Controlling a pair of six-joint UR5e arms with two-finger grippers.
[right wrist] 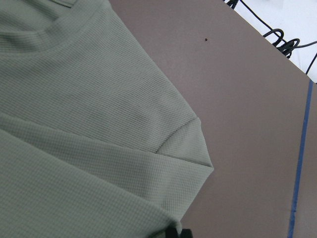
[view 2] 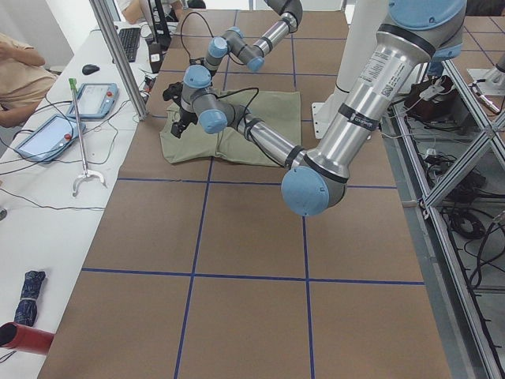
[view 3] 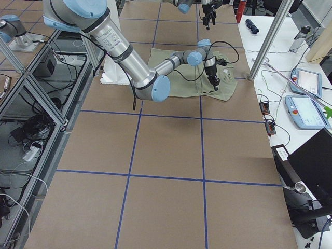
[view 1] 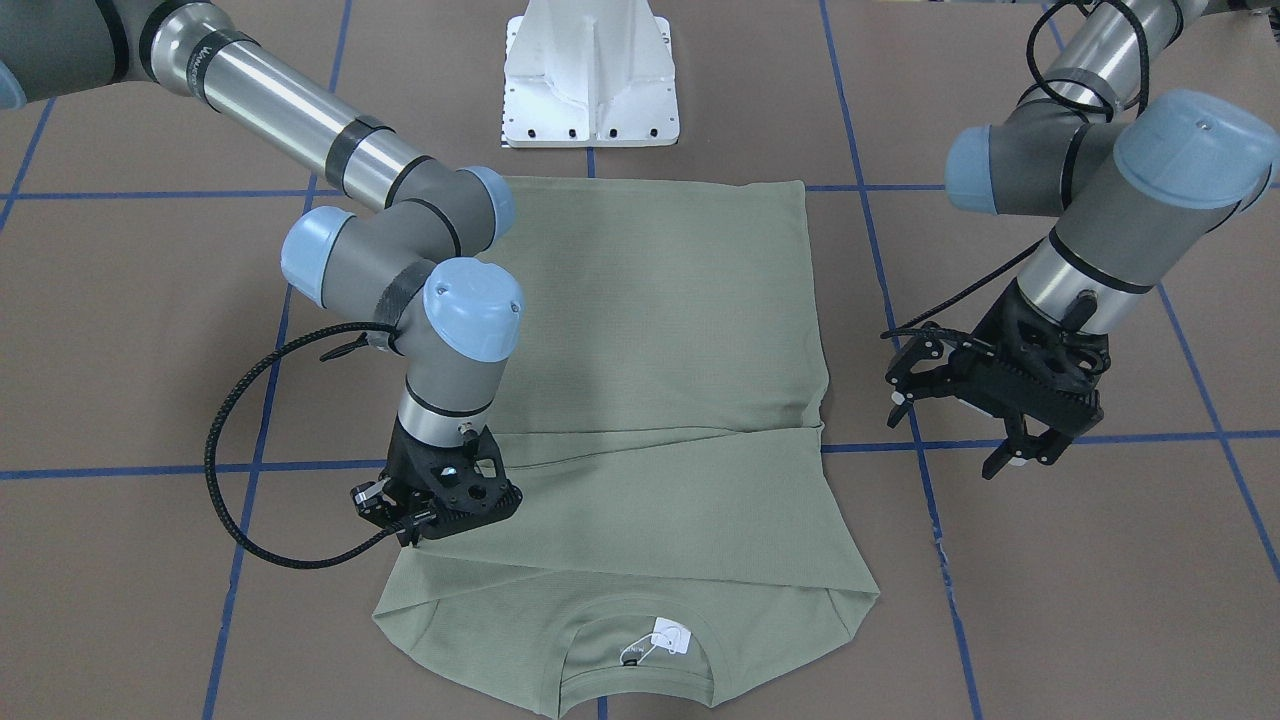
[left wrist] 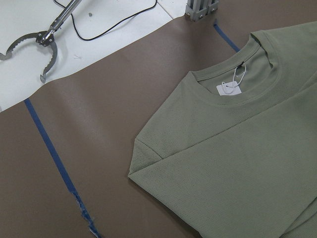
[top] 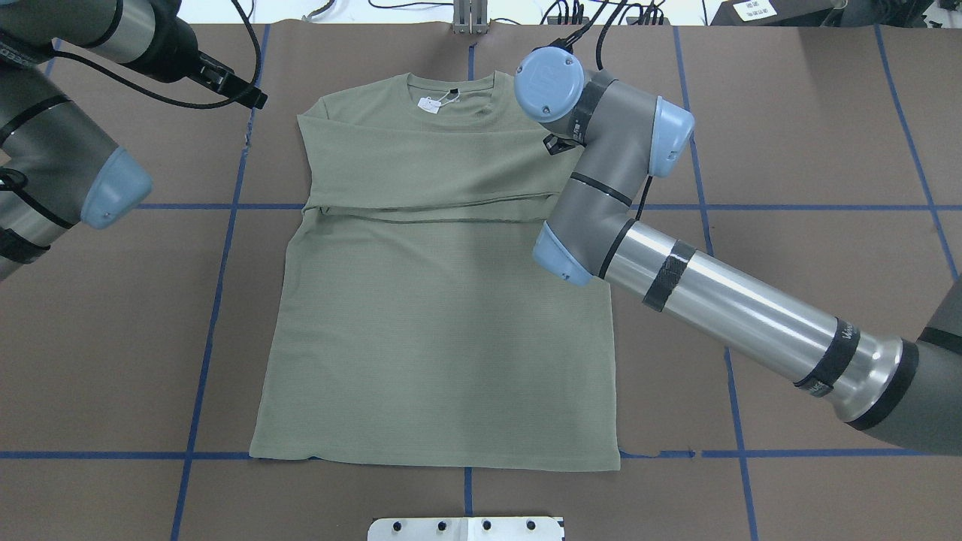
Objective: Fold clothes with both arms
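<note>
The left gripper (view 1: pixel 1022 452) hangs with fingers spread and empty, just beside the shirt (top: pixel 443 323). The shirt lies flat on the table (top: pixel 789 150), its long axis running from the hem by the robot to the far collar. The right gripper (view 1: pixel 430 520) sits on the opposite shoulder edge, so that arm is nearer; I cannot tell its grip.

A robotics lab. A left arm (view 1: pixel 1100 190) and a right arm (view 1: pixel 300 120) flank a white base (view 1: pixel 590 80) on a big table (view 2: pixel 237 316) covered in brown sheet and gridded with blue tape lines (top: pixel 827 207). In the left side view a white bench (view 2: pixel 39 229) runs down nine o'clock, with control screens (view 2: pixel 99 99), a keyboard (view 2: pixel 129 43) and a mouse (view 2: pixel 89 69) at eleven and a person (view 2: pixel 20 79) at ten; at three o'clock a bare metal frame (view 2: pixel 439 260) stands over loose cables (view 2: pixel 465 225)
</note>
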